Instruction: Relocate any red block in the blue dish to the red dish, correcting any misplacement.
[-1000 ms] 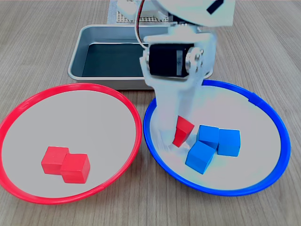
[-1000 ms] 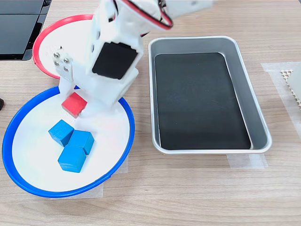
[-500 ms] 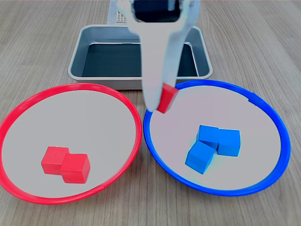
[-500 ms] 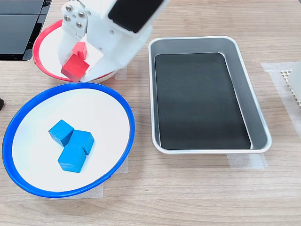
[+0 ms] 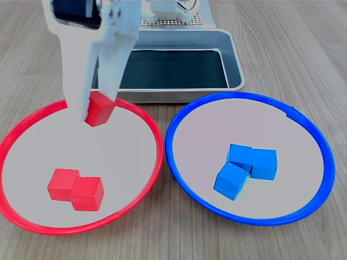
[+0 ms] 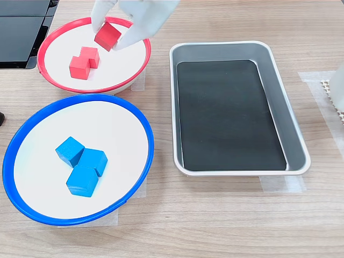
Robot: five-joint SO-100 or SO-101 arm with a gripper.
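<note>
1. In the first exterior view, your white plastic pincer [image 5: 98, 105] is clamped on the small plain red cube [image 5: 100, 109], which hangs tilted in the air over the far part of the large round red-rimmed dish with the pale grey inside [image 5: 142, 115]. Two more red cubes [image 5: 75, 188] lie touching each other below the pincer, toward the near rim. Off to the first exterior view's right of the pincer sits the large round blue-rimmed dish [image 5: 179, 120], holding only three blue cubes [image 5: 246, 168].

2. Lower before you let go: the cube is held at a slant and would likely tumble if dropped from up here. Aim for the bare grey floor, clear of the resting pair.

3. In the second exterior view, the pincer [image 6: 110, 33] grips the same cube [image 6: 107, 36] above the red-rimmed dish [image 6: 141, 67], just to the second exterior view's right of the resting pair [image 6: 83, 62]. The rectangular metal tray [image 6: 277, 91] lies well off to the second exterior view's right on the wooden bench [image 6: 226, 215].

4. Part the jaws slowly, then lift straight up so that nothing gets nudged.
</note>
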